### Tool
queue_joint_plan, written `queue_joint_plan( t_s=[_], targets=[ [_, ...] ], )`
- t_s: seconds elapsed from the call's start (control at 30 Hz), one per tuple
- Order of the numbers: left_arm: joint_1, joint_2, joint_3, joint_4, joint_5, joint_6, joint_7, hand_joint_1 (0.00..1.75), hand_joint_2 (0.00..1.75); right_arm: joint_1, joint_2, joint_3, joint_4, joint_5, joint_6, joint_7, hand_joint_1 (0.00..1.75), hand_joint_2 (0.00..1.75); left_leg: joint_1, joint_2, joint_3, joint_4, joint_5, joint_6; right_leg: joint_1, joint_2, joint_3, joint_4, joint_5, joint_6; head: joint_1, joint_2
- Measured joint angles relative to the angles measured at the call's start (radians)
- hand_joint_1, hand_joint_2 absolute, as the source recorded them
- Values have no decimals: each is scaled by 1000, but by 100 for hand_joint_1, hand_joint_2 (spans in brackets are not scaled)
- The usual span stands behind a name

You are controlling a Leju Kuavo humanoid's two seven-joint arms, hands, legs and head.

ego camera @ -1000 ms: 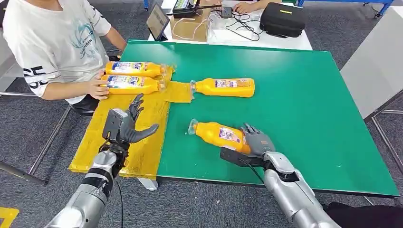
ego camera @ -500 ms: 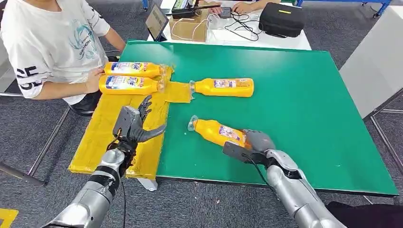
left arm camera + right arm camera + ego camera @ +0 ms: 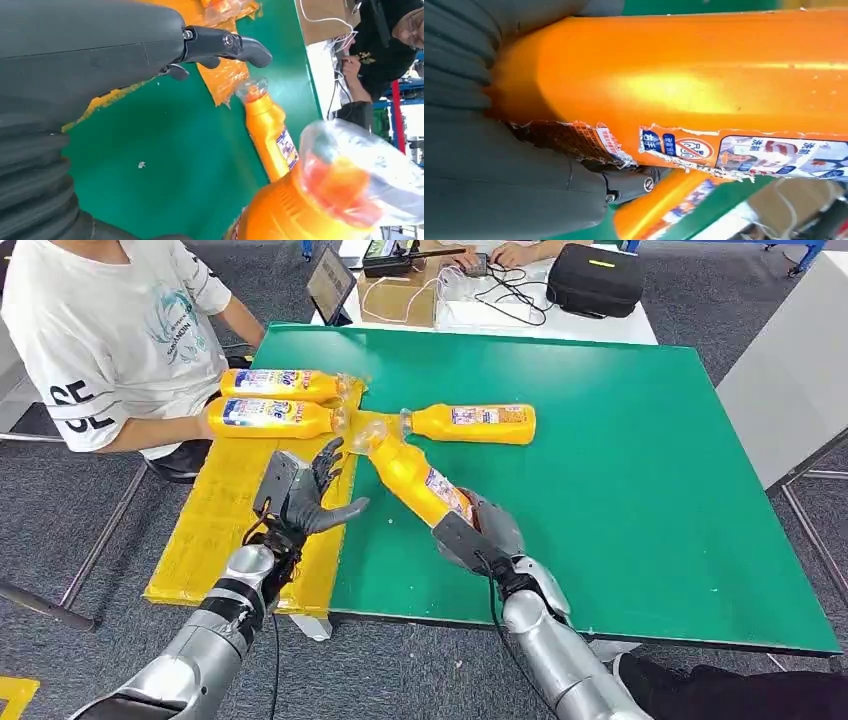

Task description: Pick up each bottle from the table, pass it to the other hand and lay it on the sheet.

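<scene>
My right hand (image 3: 478,528) grips an orange bottle (image 3: 412,477) by its base and holds it off the green table (image 3: 640,470), its clear cap tilted up toward my left hand. The same bottle (image 3: 704,80) shows close up in the right wrist view, and its cap (image 3: 350,185) looms large in the left wrist view. My left hand (image 3: 305,495) hovers open over the yellow sheet (image 3: 220,525), palm facing the bottle, a short gap away. A second orange bottle (image 3: 470,423) lies on the table behind. Two more bottles (image 3: 275,402) lie on the sheet's far end.
A person in a white shirt (image 3: 110,330) sits at the table's left, a hand by the bottles on the sheet. Behind the table stand a cardboard box (image 3: 400,295), cables and a black case (image 3: 595,280). A grey panel (image 3: 790,380) stands at the right.
My right hand has lifted the near bottle off the table and swung it left and up toward my left hand. My left hand has moved forward and right to meet it.
</scene>
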Motion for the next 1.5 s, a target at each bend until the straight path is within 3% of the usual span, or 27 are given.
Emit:
queue_joint_plan(
  t_s=[0.5, 1.07, 1.1, 1.3, 1.33, 1.37, 1.5],
  targets=[
    [29, -31, -64, -172, 221, -60, 74, 0, 175, -37, 114, 20, 68, -46, 17, -39, 175, 175, 0, 0, -1, 0, 0, 0, 0, 0, -1, 0, 0, 0, 0, 0],
    [16, -27, -114, -180, 262, -92, 103, 0, 175, -82, 163, 82, 145, -7, -37, -48, 171, 175, 0, 0, -1, 0, 0, 0, 0, 0, -1, 0, 0, 0, 0, 0],
    [13, -27, -116, -178, 264, -99, 103, 96, 175, -83, 163, 85, 147, -3, -43, -46, 133, 175, 0, 0, -1, 0, 0, 0, 0, 0, -1, 0, 0, 0, 0, 0],
    [-20, -15, -125, -120, 310, -203, 112, 96, 175, -96, 168, 102, 159, 19, -73, -24, 133, 175, 0, -1, -1, 0, 0, 0, 0, 0, -1, 0, 0, 0, 0, 0],
    [-23, -13, -125, -113, 317, -210, 113, 175, 175, -96, 168, 102, 161, 20, -73, -23, 30, 175, 0, -1, -1, 0, 0, 0, 0, 0, -1, 0, 0, 0, 0, 0],
    [-25, -11, -124, -107, 320, -214, 113, 175, 175, -97, 169, 103, 162, 21, -73, -21, 0, 175, 0, -1, -1, 0, 0, 0, 0, 0, -1, 0, 0, 0, 0, 0],
    [-33, -10, -126, -90, 321, -219, 115, 175, 175, -101, 171, 111, 166, 24, -73, -21, 0, 175, 0, 0, -1, 0, 0, 0, 0, 0, -1, 0, 0, 0, 0, 0]
  ],
)
